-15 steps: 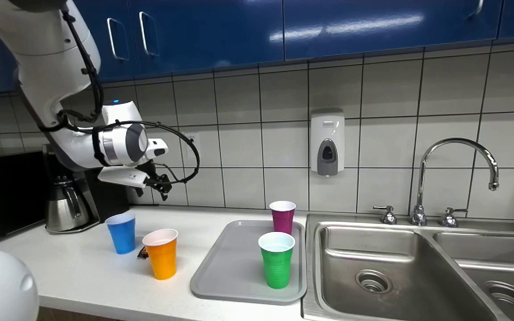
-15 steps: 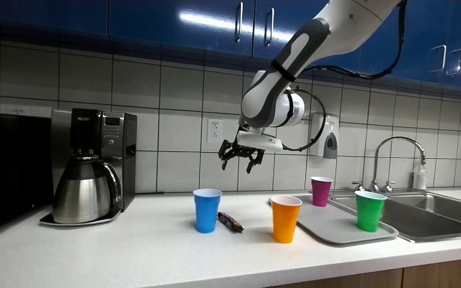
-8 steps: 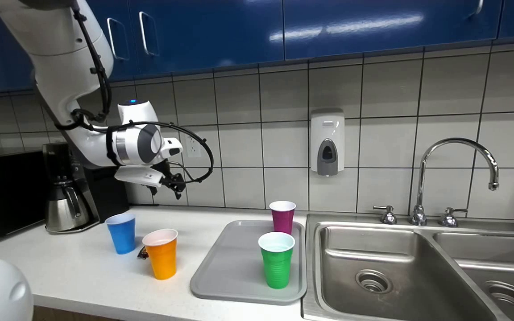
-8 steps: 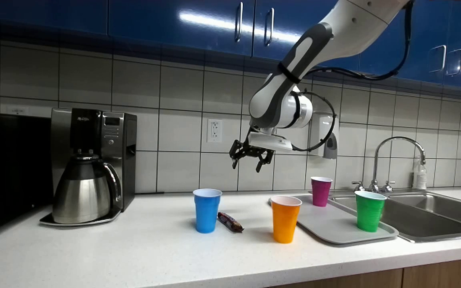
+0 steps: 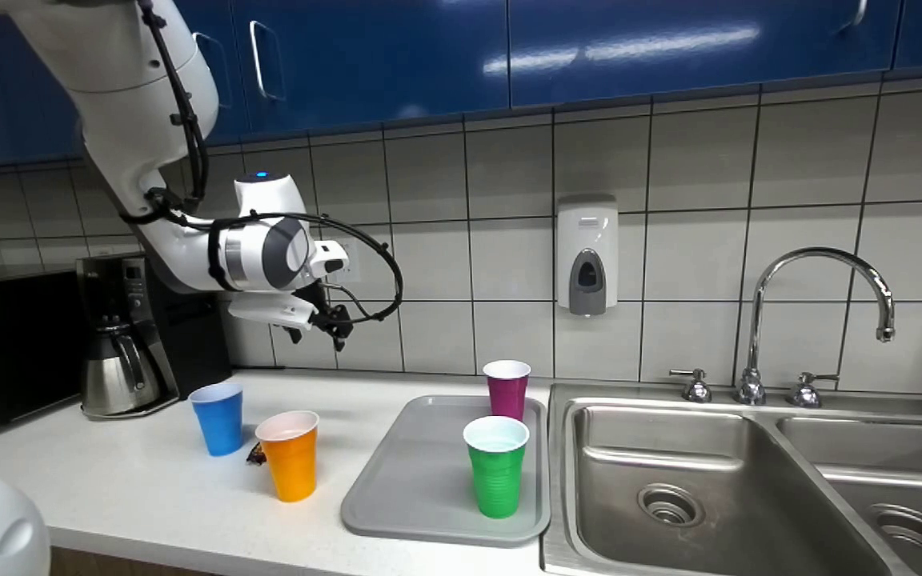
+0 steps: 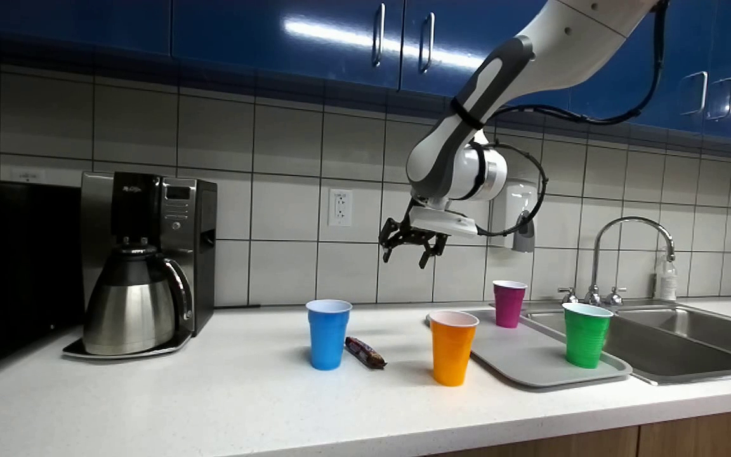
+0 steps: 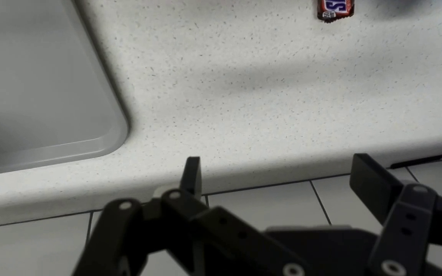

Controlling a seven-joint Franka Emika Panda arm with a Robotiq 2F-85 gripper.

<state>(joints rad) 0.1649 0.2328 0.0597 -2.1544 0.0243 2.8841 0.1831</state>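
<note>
One wrapped candy bar (image 6: 365, 353), on the counter (image 6: 213, 406) between blue cup (image 6: 327, 336) and orange cup (image 6: 452, 349); below the end effector (image 6: 405, 261) (spread wide, empty), out from the tiled wall (image 6: 283, 203), long axis roughly crosswise to the fingers' opening.

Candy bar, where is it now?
In an exterior view, the candy bar lies on the counter between the blue cup at its left and the orange cup at its right, nearer the blue one.
</note>
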